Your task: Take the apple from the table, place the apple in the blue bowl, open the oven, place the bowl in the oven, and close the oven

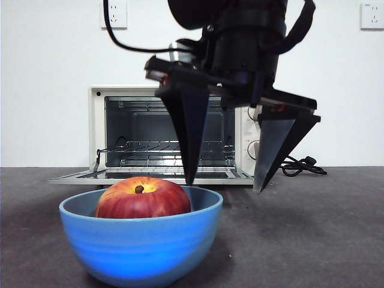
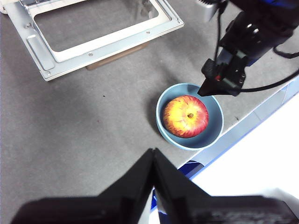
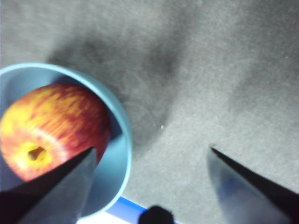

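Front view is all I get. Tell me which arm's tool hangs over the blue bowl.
Observer: The right tool, open. Its wrist view shows the apple and the blue bowl under one jaw.
Operator: Say where the other jaw is.
Observer: Outside the bowl's rim, over bare table. The jaws straddle the rim.
Operator: Report the left arm.
Observer: The left tool is shut, raised above the table and apart from the bowl.

Even bright light; soft shadows on table (image 2: 84,121); right wrist pic blurred, esp. near tool (image 3: 149,154).
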`<action>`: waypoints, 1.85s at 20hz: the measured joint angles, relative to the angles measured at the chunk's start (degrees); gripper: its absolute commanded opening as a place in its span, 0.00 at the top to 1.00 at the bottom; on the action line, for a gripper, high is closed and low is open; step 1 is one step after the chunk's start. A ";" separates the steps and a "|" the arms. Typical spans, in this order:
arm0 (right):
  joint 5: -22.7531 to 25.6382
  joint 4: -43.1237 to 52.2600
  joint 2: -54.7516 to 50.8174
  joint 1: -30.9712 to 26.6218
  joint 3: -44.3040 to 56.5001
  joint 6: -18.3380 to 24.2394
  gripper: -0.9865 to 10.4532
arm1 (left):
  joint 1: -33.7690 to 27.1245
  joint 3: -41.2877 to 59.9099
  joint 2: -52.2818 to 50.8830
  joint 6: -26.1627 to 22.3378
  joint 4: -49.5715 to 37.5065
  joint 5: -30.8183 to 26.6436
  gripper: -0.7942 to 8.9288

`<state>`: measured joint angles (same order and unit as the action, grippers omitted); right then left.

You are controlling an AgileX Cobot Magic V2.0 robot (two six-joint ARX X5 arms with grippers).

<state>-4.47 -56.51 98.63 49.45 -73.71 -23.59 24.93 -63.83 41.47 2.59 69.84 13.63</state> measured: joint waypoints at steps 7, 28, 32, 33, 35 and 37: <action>-0.48 2.64 3.80 0.04 0.00 0.44 0.76 | 0.00 0.00 0.00 0.00 -0.02 0.00 0.92; 7.56 6.27 4.74 -2.89 -18.69 -1.60 0.92 | 0.00 0.00 0.02 -0.04 -1.38 -0.02 0.92; 5.57 11.34 4.76 -10.56 -18.78 -5.88 0.92 | 0.00 0.00 0.02 -0.04 -2.23 -0.02 0.92; 5.66 12.76 4.79 -12.44 -18.78 -7.15 0.92 | 0.00 0.00 0.02 -0.04 -2.38 -0.02 0.92; 5.73 14.10 4.83 -15.21 -19.23 -9.27 0.92 | 0.00 0.00 0.02 -0.04 -3.74 -0.02 0.92; 5.31 15.34 4.85 -17.18 -19.52 -11.30 0.92 | 0.00 0.00 0.02 -0.04 -5.20 -0.02 0.92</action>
<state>0.84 -41.17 103.48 32.27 -93.23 -34.89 24.93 -63.83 41.50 2.55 64.64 13.61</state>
